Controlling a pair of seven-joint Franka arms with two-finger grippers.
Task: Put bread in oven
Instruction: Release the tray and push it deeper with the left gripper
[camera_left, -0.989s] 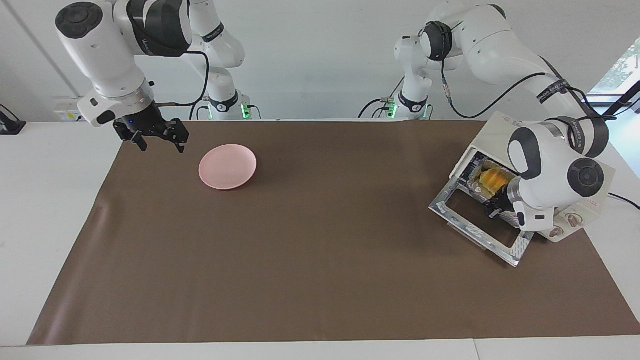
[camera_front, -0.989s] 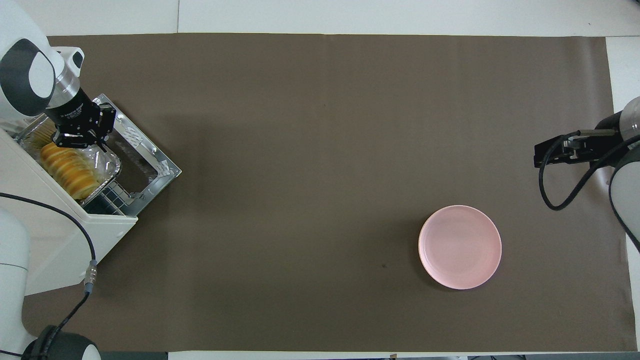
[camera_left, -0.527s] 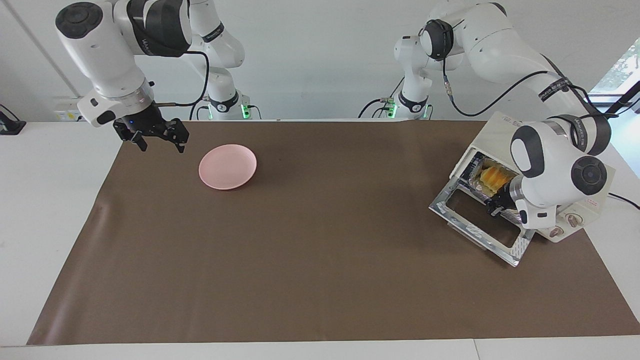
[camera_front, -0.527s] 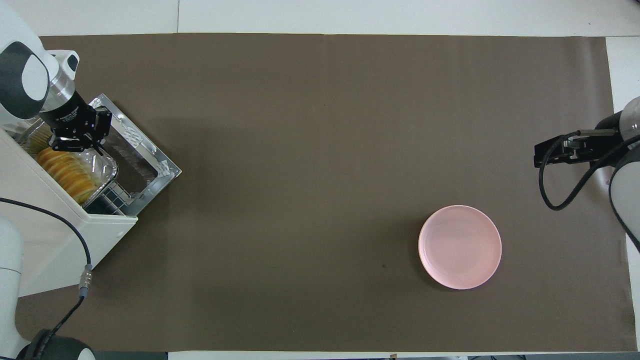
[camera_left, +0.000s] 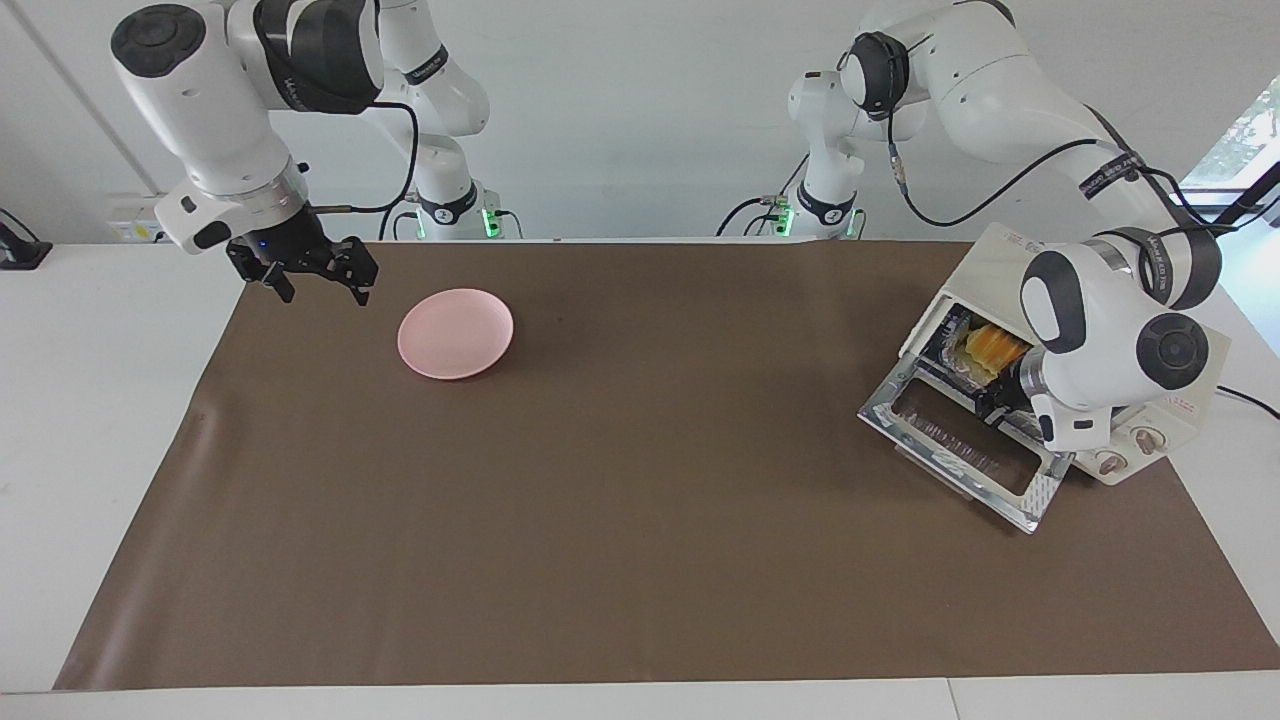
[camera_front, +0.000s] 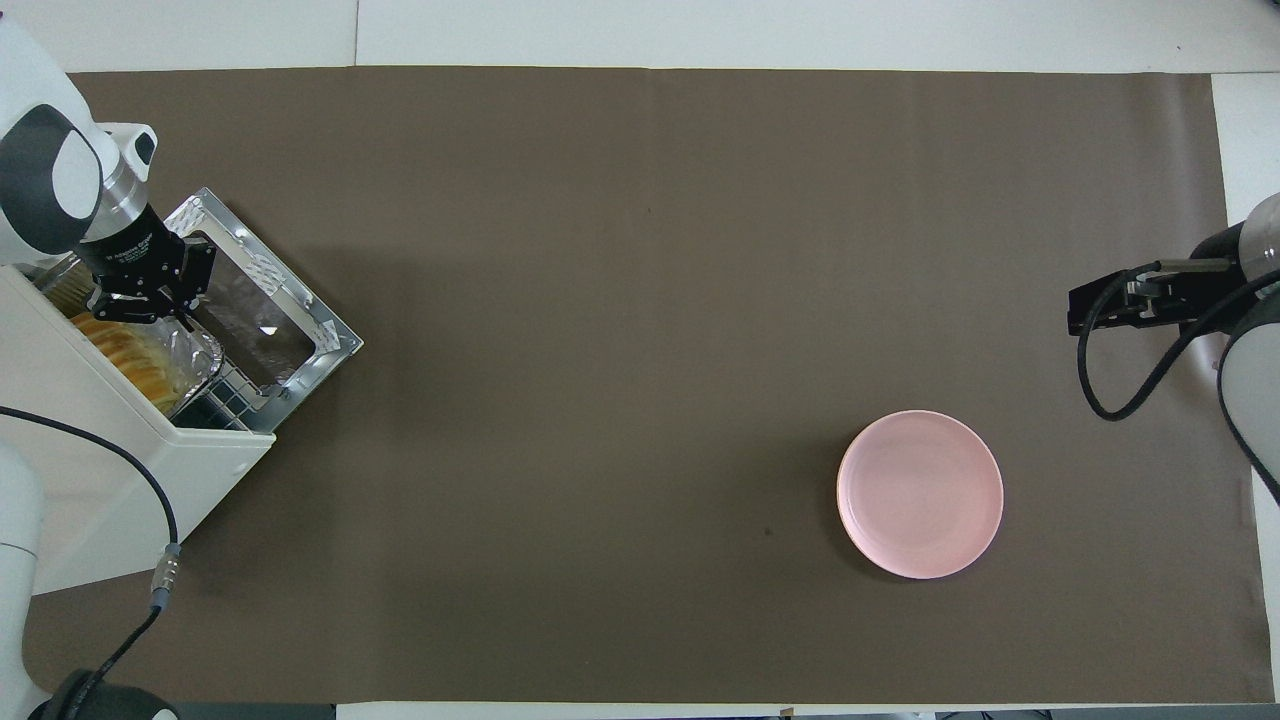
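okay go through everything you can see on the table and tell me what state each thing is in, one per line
oven: door dropped open, flat on the cloth.
foil tray: mostly inside the oven, one end at the mouth.
bread: in the foil tray, inside the oven.
pink plate: empty, upright.
left claw: shut, at the oven mouth by the tray's rim.
right claw: open, holding nothing, waiting above the cloth's edge.
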